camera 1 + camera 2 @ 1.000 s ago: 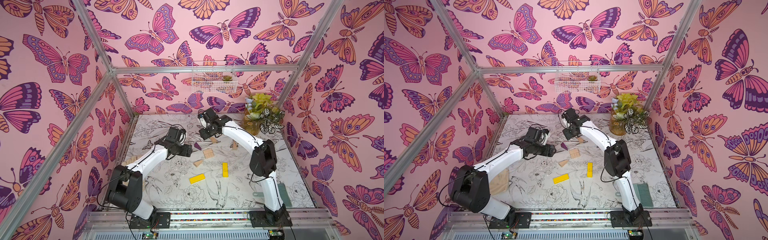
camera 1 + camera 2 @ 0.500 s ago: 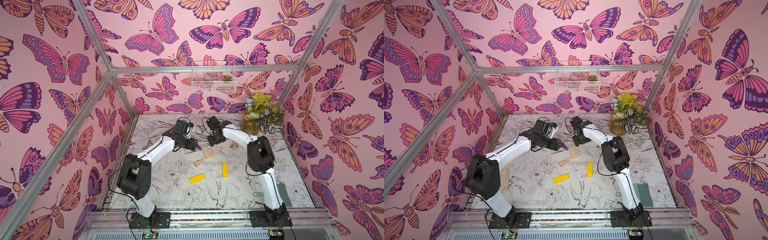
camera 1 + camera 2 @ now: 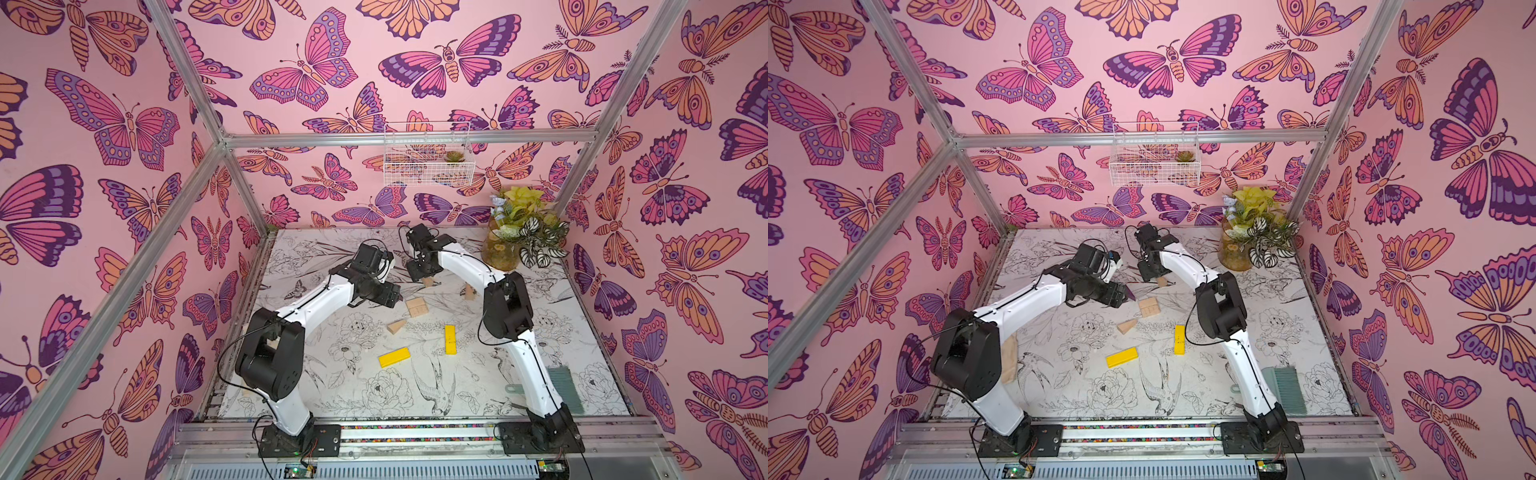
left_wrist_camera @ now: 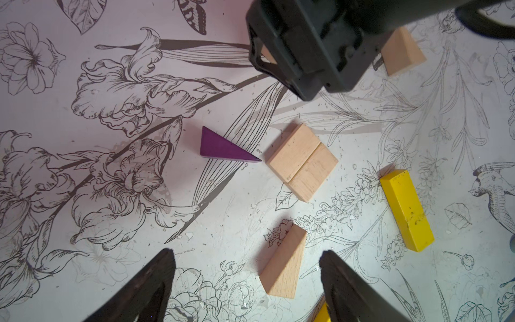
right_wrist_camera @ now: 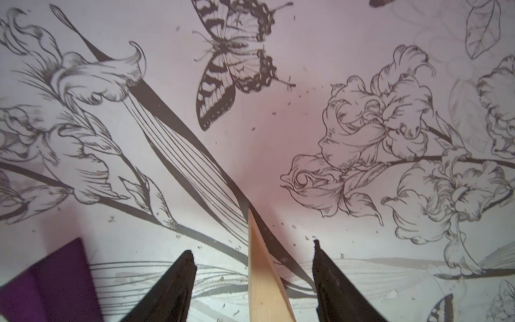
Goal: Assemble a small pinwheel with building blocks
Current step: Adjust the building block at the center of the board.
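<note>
One tabletop (image 3: 552, 316) carries everything. Two arms reach over it toward the far edge: the left arm (image 3: 316, 299) and the right arm (image 3: 465, 262). One potted plant (image 3: 500, 249) stands in the far right corner. One teal brush (image 3: 1285, 390) lies by the right edge, toward the near corner. One beige glove (image 3: 1009, 363) lies by the left edge, partly behind the left arm.

The left gripper (image 4: 246, 252) hangs over the middle with its jaws spread wide and nothing between them. The right gripper (image 5: 251, 251) is low, its jaws apart on either side of a tan wedge (image 5: 262, 278) standing on edge, with a gap on both sides.

Eight building blocks lie loose around the middle of the tabletop:
- Two yellow bars (image 3: 450, 339) (image 3: 394, 357), apart, nearest the near edge.
- Two tan rectangular blocks (image 4: 292, 152) (image 4: 313, 171), side by side and touching, forming one square.
- Three tan wedges in all: the one at the right gripper, a second (image 3: 469, 292) toward the right edge, and a third (image 3: 397, 326) beside the square on its near side.
- One purple wedge (image 4: 220, 149), lying flat, its sharp tip just beside the square.
</note>
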Action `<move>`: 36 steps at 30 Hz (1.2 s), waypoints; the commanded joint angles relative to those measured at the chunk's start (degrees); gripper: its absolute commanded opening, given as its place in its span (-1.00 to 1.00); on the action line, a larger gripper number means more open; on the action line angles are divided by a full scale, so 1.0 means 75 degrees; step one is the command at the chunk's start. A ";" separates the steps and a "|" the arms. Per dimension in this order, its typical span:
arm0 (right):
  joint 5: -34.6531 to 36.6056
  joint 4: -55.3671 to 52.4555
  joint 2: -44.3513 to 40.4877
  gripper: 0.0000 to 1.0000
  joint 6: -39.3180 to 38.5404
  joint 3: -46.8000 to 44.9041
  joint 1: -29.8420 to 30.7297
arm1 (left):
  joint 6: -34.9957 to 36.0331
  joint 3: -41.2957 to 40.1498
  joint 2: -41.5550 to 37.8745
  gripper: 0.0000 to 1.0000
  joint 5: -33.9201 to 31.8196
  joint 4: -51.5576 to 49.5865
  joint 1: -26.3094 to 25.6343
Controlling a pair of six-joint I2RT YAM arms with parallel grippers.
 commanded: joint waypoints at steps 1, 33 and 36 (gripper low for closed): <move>-0.0451 -0.0203 0.0295 0.35 -0.0269 0.0169 -0.0035 | 0.0063 -0.0182 -0.0247 0.70 0.0034 -0.0172 -0.0029; -0.0979 0.0592 -0.1861 0.21 -0.0058 -0.1098 -0.0537 | 0.1597 0.1123 0.0982 0.72 -0.0160 -0.0248 -0.0189; -0.0891 0.0371 -0.2304 0.21 0.0262 -0.1444 -0.0680 | 0.2272 0.1608 0.1474 0.73 -0.0245 -0.0312 -0.0347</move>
